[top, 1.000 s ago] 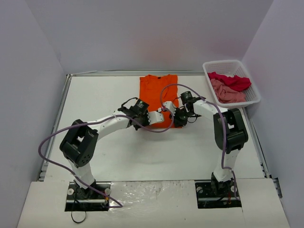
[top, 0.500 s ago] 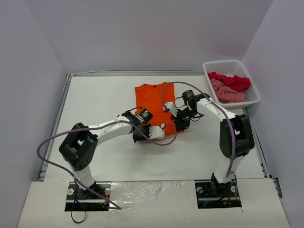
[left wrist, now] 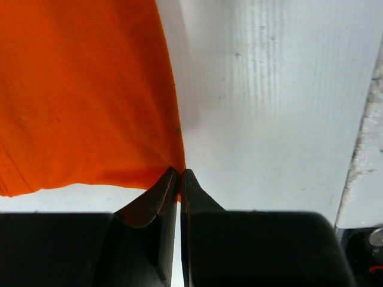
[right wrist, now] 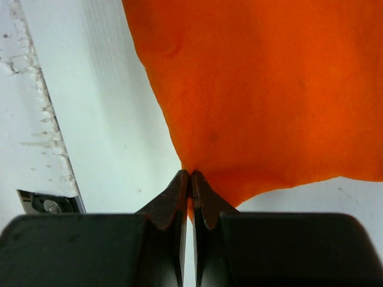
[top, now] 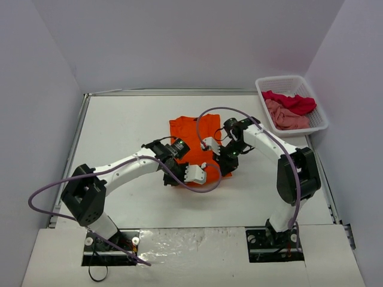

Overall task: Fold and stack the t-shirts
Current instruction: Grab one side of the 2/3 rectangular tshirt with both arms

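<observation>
Cloth is pinched in both grippers. On the left wrist view, the left gripper (left wrist: 179,177) has its jaws pressed together with no gap. They grip a corner of the orange t-shirt (left wrist: 84,89) right at the tips. From that pinch the fabric spreads away ahead of the fingers and off to their left. Bare white table (left wrist: 269,89) lies to their right, and the shirt's edge throws a soft shadow on it.

The right gripper (right wrist: 190,178) mirrors this. Its jaws are closed tight on the other near corner of the orange t-shirt (right wrist: 269,84), and the cloth fans out ahead and to the right of the tips. The table (right wrist: 96,107) shows to their left.

From above I see the two grippers side by side near the middle of the table (top: 125,119), the left gripper (top: 172,177) a little nearer the bases than the right gripper (top: 227,165). The orange t-shirt (top: 190,128) sits between them and stretches beyond them toward the far wall. It is rumpled along the near hem where they hold it.

Well apart from both, beyond and to the right of the right gripper, stands the white lattice basket (top: 281,79). In it the crimson t-shirt (top: 296,102) lies bunched on the far side and the pink t-shirt (top: 286,118) on the near side, touching each other.
</observation>
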Controlling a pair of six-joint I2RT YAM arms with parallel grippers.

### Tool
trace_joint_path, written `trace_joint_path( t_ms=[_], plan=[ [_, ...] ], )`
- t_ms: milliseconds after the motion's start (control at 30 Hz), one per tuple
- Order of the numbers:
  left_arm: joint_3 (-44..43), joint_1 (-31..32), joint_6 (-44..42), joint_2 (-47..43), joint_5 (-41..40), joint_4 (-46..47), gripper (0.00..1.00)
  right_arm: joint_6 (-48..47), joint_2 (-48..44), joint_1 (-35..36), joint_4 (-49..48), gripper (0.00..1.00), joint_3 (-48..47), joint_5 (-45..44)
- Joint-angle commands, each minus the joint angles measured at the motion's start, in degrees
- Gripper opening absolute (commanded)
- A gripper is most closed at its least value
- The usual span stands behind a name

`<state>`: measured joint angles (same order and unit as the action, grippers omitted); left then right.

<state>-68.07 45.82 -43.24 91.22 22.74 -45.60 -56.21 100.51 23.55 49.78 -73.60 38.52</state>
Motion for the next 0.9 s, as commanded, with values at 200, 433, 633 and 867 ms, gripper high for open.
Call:
trace_joint_path(
  t_ms=[200, 433, 633, 867],
  plan=[
    [-0.39, 1.64, -2.64, -3.77, 3.45, -5.11, 0.02, -1.98, -4.97, 1.06, 7.79, 0.0, 0.22, 3.31],
    [-4.61, -0.56, -2.37, -3.42, 0.03, -4.67, 0.02, -0.93, -2.69, 0.01, 7.7, 0.0, -4.17, 1.82],
    [-7.07, -2.05, -1.58, -3.42, -3.4, -3.44, 0.02, 0.22, 1.44, -1.58, 7.79, 0.0, -10.93, 1.47],
    [-9.0, -3.9, -1.23, -2.89, -7.62, -0.72, 0.02, 0.83, 5.39, -2.72, 7.7, 0.0, -18.23, 1.12]
  ],
)
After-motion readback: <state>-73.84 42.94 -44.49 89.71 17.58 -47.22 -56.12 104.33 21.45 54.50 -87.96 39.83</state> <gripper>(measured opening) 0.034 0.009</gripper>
